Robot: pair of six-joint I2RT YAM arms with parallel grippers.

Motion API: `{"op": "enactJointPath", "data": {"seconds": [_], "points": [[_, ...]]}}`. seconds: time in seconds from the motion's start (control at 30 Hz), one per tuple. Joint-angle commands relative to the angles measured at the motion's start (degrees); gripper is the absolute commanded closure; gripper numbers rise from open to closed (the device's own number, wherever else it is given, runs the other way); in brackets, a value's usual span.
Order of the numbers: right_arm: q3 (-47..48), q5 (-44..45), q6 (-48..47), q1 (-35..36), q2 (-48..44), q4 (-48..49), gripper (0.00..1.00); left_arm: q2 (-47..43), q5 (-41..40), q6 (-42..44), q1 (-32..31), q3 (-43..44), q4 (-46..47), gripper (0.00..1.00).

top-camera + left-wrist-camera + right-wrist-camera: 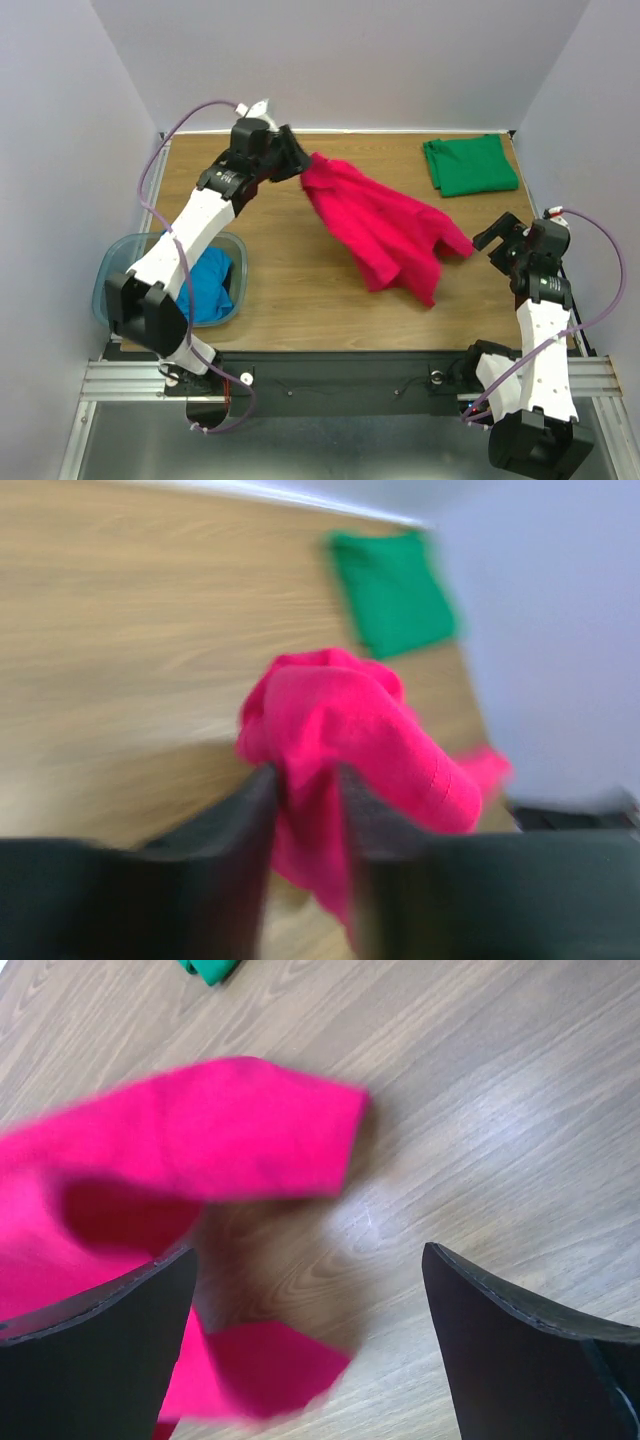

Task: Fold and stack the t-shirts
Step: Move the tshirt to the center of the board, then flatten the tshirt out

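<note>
My left gripper [298,160] is shut on one end of the crimson-pink t-shirt [385,230] and holds it above the table; the shirt hangs down to the right. In the left wrist view the shirt [340,740] is bunched between the jaws of the left gripper [308,780]. My right gripper [492,240] is open, just right of the shirt's loose end [200,1140]; nothing is between its fingers [500,1320]. The folded emerald green t-shirt [468,165] lies at the far right and also shows in the left wrist view [392,590]. The bright blue t-shirt [210,285] lies in the tub.
The translucent grey-blue plastic tub [110,270] stands at the left near edge, partly under my left arm. The wooden table [300,300] is walled at the back and both sides. A metal rail [330,375] runs along the near edge.
</note>
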Motion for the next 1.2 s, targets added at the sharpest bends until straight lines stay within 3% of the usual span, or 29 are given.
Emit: {"op": "enactJointPath", "data": {"seconds": [0.0,0.03,0.07,0.13,0.33,0.43,0.57,0.73,0.87,0.97,1.17], "points": [[3.8,-0.3,-1.3,0.1,0.2,-0.8,0.00,3.1,-0.5,-2.3,7.4,-8.1,-3.3,0.33],[3.9,-0.8,-2.0,0.1,0.4,-0.9,0.00,3.0,0.3,-2.1,7.3,-9.7,-2.5,0.25],[3.9,-1.4,-2.0,0.2,1.2,-1.2,0.00,2.2,0.8,-2.0,7.3,-12.5,-1.7,0.10],[3.8,-3.5,-2.3,0.2,2.2,-1.5,0.00,0.9,-0.2,-2.4,7.3,-14.6,-0.5,0.09],[2.9,-6.2,-2.3,4.8,3.2,-2.6,0.00,-6.1,-4.2,-4.8,6.6,-22.9,-0.9,0.09],[1.8,-4.1,0.3,13.5,3.8,-2.8,0.00,-9.8,-6.8,-6.6,2.8,-28.4,-2.6,0.08],[-0.4,3.9,5.9,34.2,8.2,-1.9,0.00,-12.8,-13.2,-11.7,-5.2,-35.3,-7.0,0.08],[-1.9,9.5,11.6,48.7,12.2,-2.0,0.00,-13.4,-10.4,-18.5,-9.0,-45.0,-6.0,0.08],[-3.6,11.2,15.6,59.9,14.6,-2.0,0.00,-13.1,-7.6,-20.9,-10.1,-49.2,-1.7,0.17],[-4.3,14.0,18.5,64.6,16.9,-3.2,0.00,-12.0,-5.7,-21.4,-11.3,-49.8,1.4,0.19],[-4.6,16.1,20.1,64.6,14.4,-3.3,0.00,-8.3,-3.1,-21.5,-13.3,-48.5,7.0,0.21]]}}
